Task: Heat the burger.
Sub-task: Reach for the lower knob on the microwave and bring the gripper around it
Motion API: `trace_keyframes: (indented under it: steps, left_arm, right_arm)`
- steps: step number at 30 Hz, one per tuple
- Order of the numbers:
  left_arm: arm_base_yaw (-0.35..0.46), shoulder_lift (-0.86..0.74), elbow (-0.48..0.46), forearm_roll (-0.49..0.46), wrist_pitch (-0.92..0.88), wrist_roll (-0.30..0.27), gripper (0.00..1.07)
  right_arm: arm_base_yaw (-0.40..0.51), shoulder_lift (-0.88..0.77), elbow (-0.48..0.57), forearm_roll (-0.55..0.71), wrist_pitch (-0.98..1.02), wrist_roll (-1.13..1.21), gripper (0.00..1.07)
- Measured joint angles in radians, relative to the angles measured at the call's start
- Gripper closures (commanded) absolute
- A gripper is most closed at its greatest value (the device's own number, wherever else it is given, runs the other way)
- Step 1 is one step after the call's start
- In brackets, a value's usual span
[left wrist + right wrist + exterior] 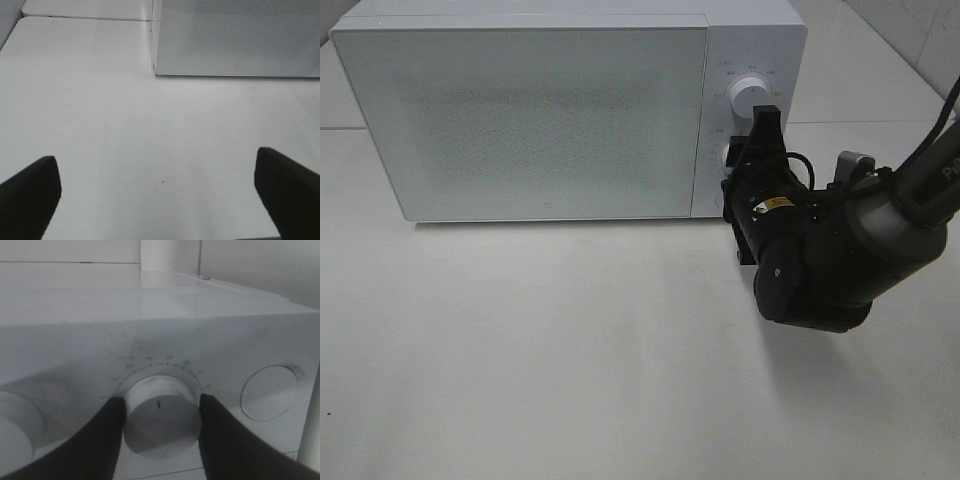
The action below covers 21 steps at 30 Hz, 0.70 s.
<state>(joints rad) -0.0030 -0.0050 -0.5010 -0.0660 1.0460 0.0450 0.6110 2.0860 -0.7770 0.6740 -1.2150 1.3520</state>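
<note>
Black and bulky, the right arm [860, 240] reaches in from the right edge of the high view, over the white worktop [570, 370], to the control panel of a white microwave [540, 110]. The right tool [745, 155] is clenched on the lower knob [732, 155]. In the right wrist view its two dark fingers [100, 440] press against opposite sides of that knob [162, 415], which has a short red mark on its face and a ring of small numbers round it. The upper knob [750, 95] stands free just beside the tool.

The left tool [160, 200] is released: its fingers [30, 195] are spread wide above bare worktop [150, 125] and grasp nothing. It cannot be seen in the high view. A front corner of the microwave [235, 40] lies ahead of it.

The microwave's door [530, 120] is shut, and its speckled panel shows nothing of the inside. No view shows the burger, so I cannot tell where it is.
</note>
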Motion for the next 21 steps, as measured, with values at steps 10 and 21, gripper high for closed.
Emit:
trace_keyframes:
  steps: [10, 21]
  left_arm:
    - [0.0, 0.0, 0.0, 0.0, 0.0, 0.0, 0.09]
    - [0.0, 0.0, 0.0, 0.0, 0.0, 0.001, 0.09]
  right_arm:
    - [0.004, 0.0, -0.003, 0.021, 0.001, 0.151, 1.03]
    - [0.005, 0.0, -0.003, 0.022, 0.001, 0.163, 1.0]
